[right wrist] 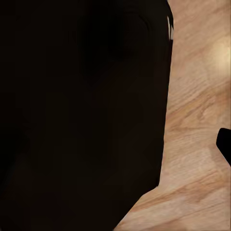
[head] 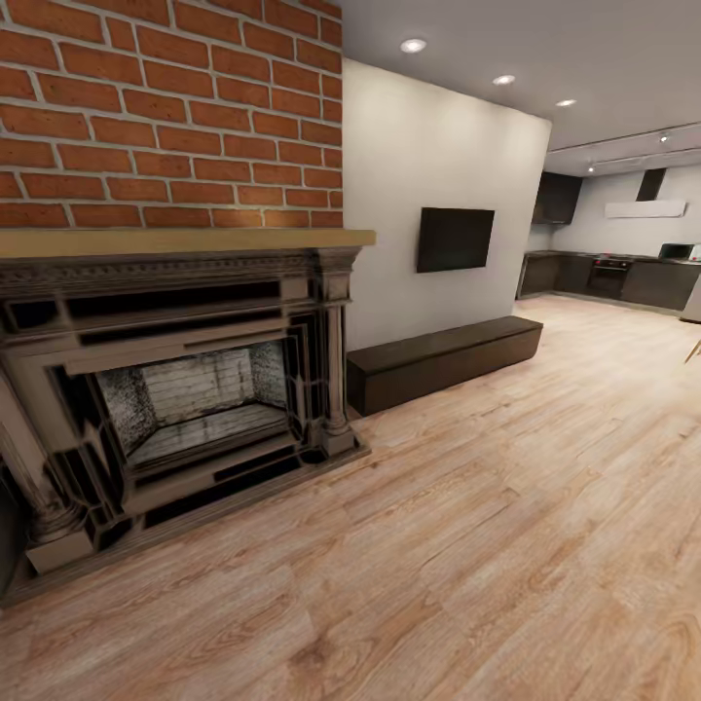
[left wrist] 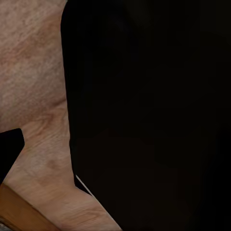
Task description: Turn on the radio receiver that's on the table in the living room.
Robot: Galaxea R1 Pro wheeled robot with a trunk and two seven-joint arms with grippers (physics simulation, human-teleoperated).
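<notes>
Currently the head view faces a dark carved fireplace set below a tan mantel and a red brick wall. Its firebox has pale brick lining and is unlit. Just beside the fireplace, toward the kitchen side, a long low dark bench stands against a white wall, touching or nearly touching the fireplace base. A black flat screen is mounted on that wall above the bench. Light wood floor covers the near and middle ground and runs on to a far kitchen area with dark cabinets, a built-in oven and a white hood under a dark duct. Round ceiling lights are recessed above the white wall, and track lighting crosses the ceiling over the kitchen. A pale wooden leg enters at the edge near the kitchen; what it belongs to cannot be told. The radio receiver and the table cannot be located from these views. In the left wrist view a large black body blocks most of the picture, with wood floor beside it. In the right wrist view a similar black mass stands before floor. Finger position cannot be told for either gripper.
</notes>
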